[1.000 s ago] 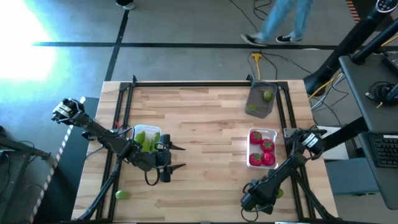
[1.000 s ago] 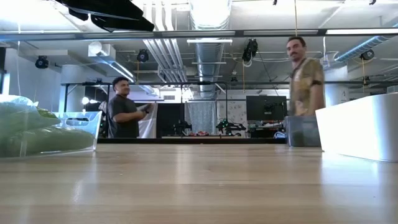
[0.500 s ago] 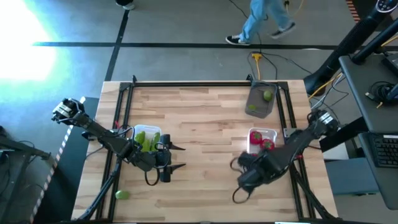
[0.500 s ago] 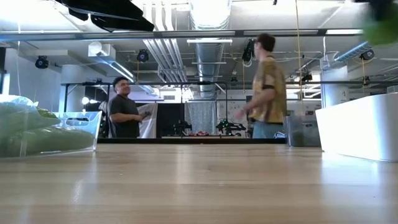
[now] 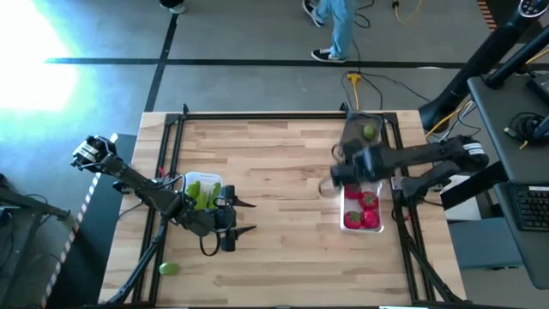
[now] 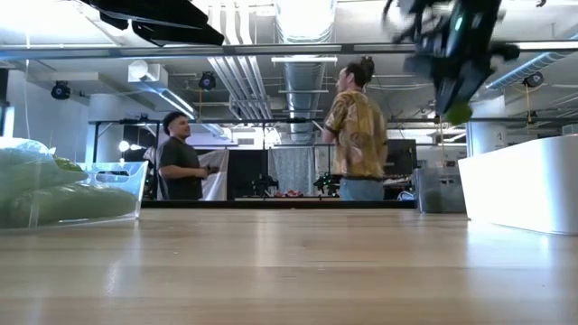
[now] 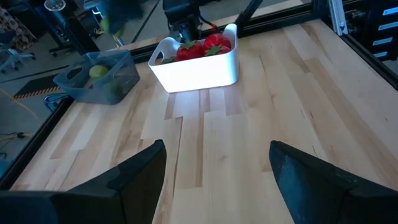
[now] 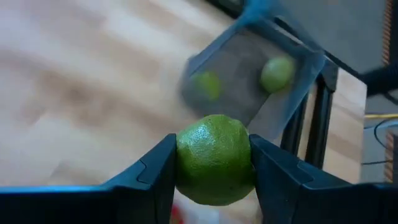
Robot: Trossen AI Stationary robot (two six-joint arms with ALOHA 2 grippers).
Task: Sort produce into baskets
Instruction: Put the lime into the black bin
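right pincer (image 8: 214, 163) pinching a lime (image 8: 214, 158) above the desk (image 5: 274, 154) near the grey basket (image 5: 358, 139); left pincer (image 7: 214, 171) spread, idle beside the cucumber basket (image 5: 190, 182).

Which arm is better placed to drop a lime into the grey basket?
The right. Its pincer already grips a lime near the grey basket; the left pincer is open and empty by the cucumber basket.
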